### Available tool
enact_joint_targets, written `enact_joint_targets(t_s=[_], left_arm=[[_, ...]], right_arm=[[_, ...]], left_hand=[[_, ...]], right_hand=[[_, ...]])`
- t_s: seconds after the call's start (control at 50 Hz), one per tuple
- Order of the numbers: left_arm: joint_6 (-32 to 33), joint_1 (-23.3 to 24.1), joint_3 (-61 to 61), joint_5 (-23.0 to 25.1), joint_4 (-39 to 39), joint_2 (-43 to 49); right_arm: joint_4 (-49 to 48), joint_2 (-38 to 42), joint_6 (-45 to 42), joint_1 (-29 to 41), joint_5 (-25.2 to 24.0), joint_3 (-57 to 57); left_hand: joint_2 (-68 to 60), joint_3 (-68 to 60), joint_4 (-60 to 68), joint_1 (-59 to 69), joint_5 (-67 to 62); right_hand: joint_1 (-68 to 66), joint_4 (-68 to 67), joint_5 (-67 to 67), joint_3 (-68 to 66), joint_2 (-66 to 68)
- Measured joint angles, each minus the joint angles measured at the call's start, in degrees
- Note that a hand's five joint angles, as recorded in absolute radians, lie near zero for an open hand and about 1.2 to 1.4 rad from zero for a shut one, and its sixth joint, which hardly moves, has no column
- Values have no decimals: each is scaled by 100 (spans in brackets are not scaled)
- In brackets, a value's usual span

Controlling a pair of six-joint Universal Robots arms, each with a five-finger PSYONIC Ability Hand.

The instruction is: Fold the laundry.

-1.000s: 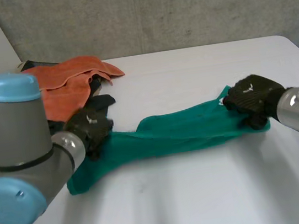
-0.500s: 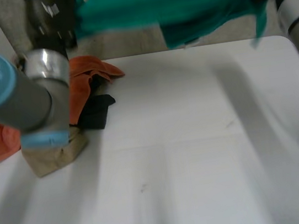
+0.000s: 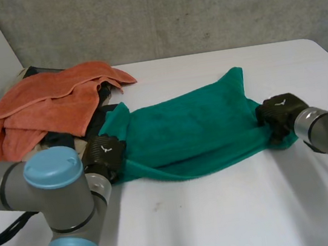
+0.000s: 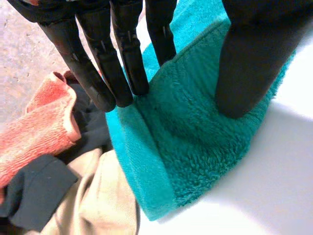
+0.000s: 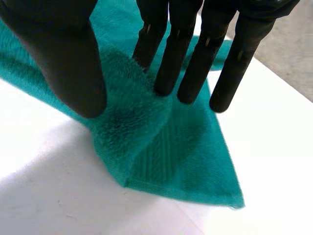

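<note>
- At the table's [image 3: 226,218] far left corner we see a heap: one orange towel [image 3: 45,106] on top, with one dark garment [image 4: 39,191] and one beige garment [image 4: 105,196] under it.
- The heap touches the green towel's left end, and the orange towel's flap lies just beside that end's far corner.
- The left hand [image 3: 105,155] is at the green towel's [image 3: 183,129] near left corner. Its straight fingers and thumb are apart over the cloth.
- The one green towel lies spread flat across the middle of the table, lengthwise between the two hands.
- The right hand [image 3: 280,114] is at the towel's near right corner. Its straight fingers and thumb stand apart over the cloth.
- We count two towels, two garments and two hands.
</note>
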State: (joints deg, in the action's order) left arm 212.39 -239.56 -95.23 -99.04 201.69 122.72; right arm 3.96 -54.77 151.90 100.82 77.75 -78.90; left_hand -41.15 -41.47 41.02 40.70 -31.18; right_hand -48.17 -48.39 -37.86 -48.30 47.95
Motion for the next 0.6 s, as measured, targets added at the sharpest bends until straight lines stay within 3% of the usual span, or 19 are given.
enact_joint_targets(t_s=[0.1,0.18,0.28,0.44,0.6], left_arm=[[-5,-18,-162,21,-153,-381],[-6,-30,-202,33,-169,-451],[-59,-212,-533,116,-254,-868],[-254,-495,-934,310,-436,-1276],[-353,-557,-1140,549,-490,-1430]], right_arm=[[75,-452,476,-149,-9,-238],[74,-541,573,-186,-20,-300],[23,-964,905,-600,-385,-686],[55,-824,-116,-1179,-1143,-750],[95,-387,-831,-1364,-1539,-624]], left_hand=[[245,253,-231,-223,292],[298,313,-285,-270,347],[690,708,-671,-644,746],[715,731,-706,-654,778],[657,682,-652,-593,694]], right_hand=[[1133,1199,1233,1163,-1083],[1187,1273,1318,1249,-1122],[1191,1324,1426,1331,-1123],[1191,1340,1454,1359,-1143],[1190,1464,1573,1471,-1412]])
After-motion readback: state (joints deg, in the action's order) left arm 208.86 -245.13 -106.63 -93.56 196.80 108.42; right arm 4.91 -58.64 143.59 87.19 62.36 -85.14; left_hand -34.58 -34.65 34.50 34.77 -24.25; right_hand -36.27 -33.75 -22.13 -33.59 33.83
